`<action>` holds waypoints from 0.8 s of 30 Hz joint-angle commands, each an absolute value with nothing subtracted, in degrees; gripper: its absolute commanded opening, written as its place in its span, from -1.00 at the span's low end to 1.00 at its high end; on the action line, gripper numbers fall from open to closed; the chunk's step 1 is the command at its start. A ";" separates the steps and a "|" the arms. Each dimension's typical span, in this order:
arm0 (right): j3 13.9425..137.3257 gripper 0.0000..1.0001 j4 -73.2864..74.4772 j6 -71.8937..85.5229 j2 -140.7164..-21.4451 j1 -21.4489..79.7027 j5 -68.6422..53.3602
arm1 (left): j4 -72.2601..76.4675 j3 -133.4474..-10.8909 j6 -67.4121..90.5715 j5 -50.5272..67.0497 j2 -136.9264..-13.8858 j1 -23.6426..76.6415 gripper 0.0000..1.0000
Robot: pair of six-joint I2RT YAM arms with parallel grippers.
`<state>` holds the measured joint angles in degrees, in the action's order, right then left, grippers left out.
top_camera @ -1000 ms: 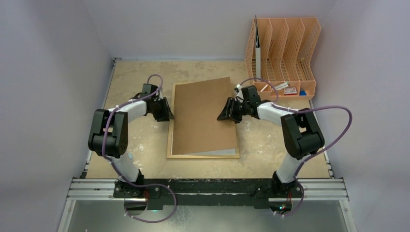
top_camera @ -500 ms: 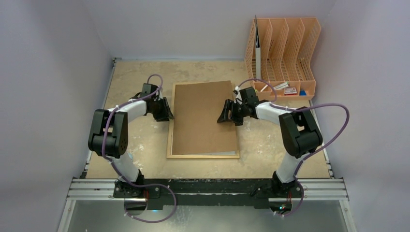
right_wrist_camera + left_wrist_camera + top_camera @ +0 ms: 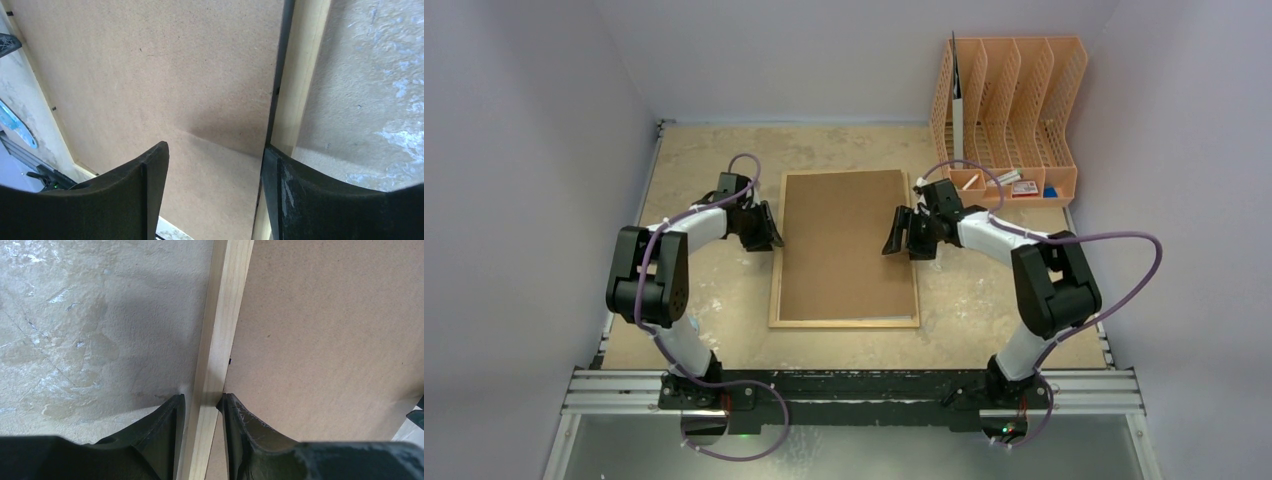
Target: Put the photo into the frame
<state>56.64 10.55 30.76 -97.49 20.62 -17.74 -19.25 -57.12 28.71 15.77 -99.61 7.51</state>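
Flat on the mottled beige counter (image 3: 694,160) lies the large rectangular light-wood picture frame (image 3: 844,322) (face down), its brown fibreboard back (image 3: 844,240) upward. Left gripper (image 3: 202,399) pinches the frame's left rail; right gripper (image 3: 215,147) hangs spread, straddling the right rail's inner edge.

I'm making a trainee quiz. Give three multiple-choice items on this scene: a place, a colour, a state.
1. Where is the orange file organiser? A far right corner B near left corner C between the arms
2. Colour of the backing board in the frame? A white B brown C blue
3. The right hand is: A shut on a photo B out of view C open
Key: A, it stands far right, beyond the frame; B, brown board fills the frame; C, its fingers stand wide apart.
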 commanded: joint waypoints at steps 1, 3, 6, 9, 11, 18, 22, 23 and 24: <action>55.65 0.34 13.45 29.35 -95.34 20.48 -13.32 | -21.85 -58.01 26.82 14.68 -97.76 7.47 -0.28; 55.63 0.25 13.65 29.69 -95.66 20.48 -12.68 | -21.95 -57.93 26.72 14.60 -97.82 7.47 -0.27; 55.63 0.15 14.17 29.96 -95.96 20.65 -11.03 | -21.98 -57.88 26.55 14.44 -97.69 7.47 -0.23; 55.70 0.15 15.02 29.82 -95.90 20.74 -9.21 | -21.97 -57.70 26.46 14.33 -97.62 7.47 -0.20; 55.71 0.21 15.42 29.63 -95.32 20.83 -8.45 | -21.97 -57.66 26.37 14.33 -97.59 7.47 -0.20; 56.58 0.37 16.48 29.86 -92.67 21.14 -5.53 | -21.85 -57.78 26.02 13.56 -96.99 7.47 -0.02; 56.69 0.38 16.57 29.97 -92.63 21.32 -5.43 | -21.84 -57.92 25.93 13.40 -97.05 7.47 0.04; 56.76 0.38 16.56 30.12 -92.52 21.56 -5.20 | -21.75 -57.92 25.93 13.44 -97.15 7.47 0.05; 56.77 0.38 16.48 30.29 -92.40 21.61 -5.25 | -21.71 -57.92 25.97 13.49 -97.20 7.47 0.05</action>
